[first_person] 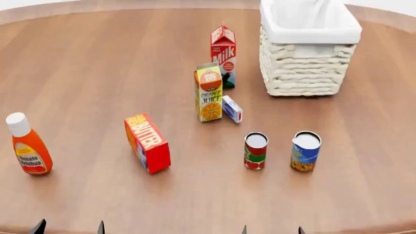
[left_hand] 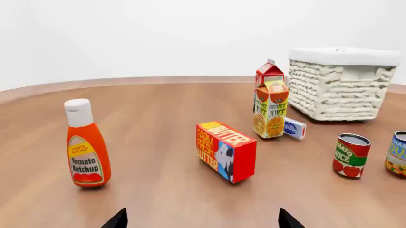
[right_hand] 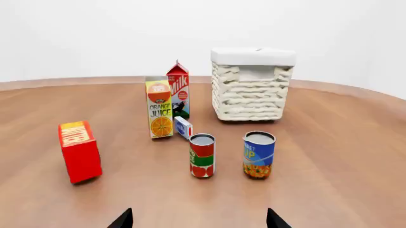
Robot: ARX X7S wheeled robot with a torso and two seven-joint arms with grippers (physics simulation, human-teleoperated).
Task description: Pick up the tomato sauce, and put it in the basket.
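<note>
Right gripper [first_person: 272,229] w/ jaws apart sits at the near table edge, straight in front of the tomato sauce [first_person: 255,150]; left gripper [first_person: 69,227], also apart, is well off to the side, so right arm's nearer. Basket [first_person: 305,73] stands beyond, far right. Can is upright, axis vertical, blue-yellow can [first_person: 305,150] just beside its right, bare table on its left.

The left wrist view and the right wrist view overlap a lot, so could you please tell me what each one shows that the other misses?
Only the left wrist view shows the ketchup bottle, standing upright, away from the other items.

Only the right wrist view shows the blue can whole; the left wrist view cuts it off at the frame edge.

Both show the tomato sauce, basket, butter box, juice carton, milk carton, small blue box, and their own claw's tips spread apart at the bottom edge.
</note>
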